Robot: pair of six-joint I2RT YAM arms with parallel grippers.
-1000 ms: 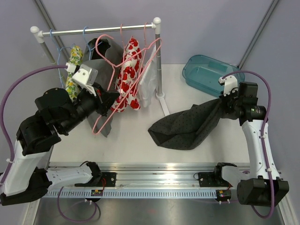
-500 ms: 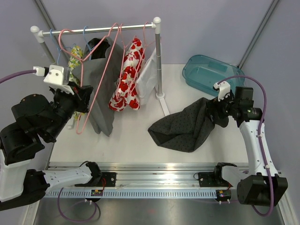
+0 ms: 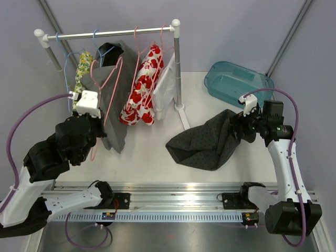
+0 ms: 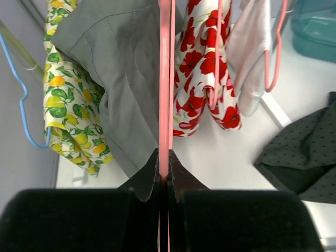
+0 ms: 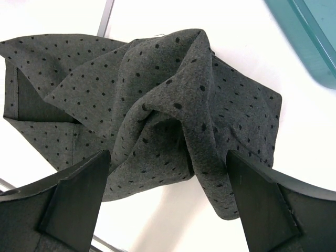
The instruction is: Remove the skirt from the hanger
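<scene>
Skirt point(image 3: 207, 143) lies in a loose heap on the white table point(image 3: 147, 157), to the right of the clothes rail point(image 3: 115, 33) and just short of the teal bin point(image 3: 236, 84). My right pincer point(image 3: 237, 127) hangs over its right-hand end, spread as wide as it goes and gripping nothing. From that wrist, the cloth fills the space below and between my two dark fingers point(image 5: 73, 199). I think they stand just clear of it, though I cannot tell for certain from this angle.

It is a soft, matte charcoal fabric sprinkled with small black dots. It is bunched into thick, rounded folds at my end and flattens towards a straight hemmed edge on the far left.

My left pincer point(image 4: 164, 168) is clamped tight on a pink hanger point(image 4: 164, 79), a thin, smooth wire that I see edge-on, rising straight up from between the closed tips. Behind it hang a plain grey garment point(image 3: 113, 105), a white one printed with red flowers point(image 3: 142, 89), a lemon-print piece point(image 3: 81, 71) and a pale white one point(image 3: 167, 86).
</scene>
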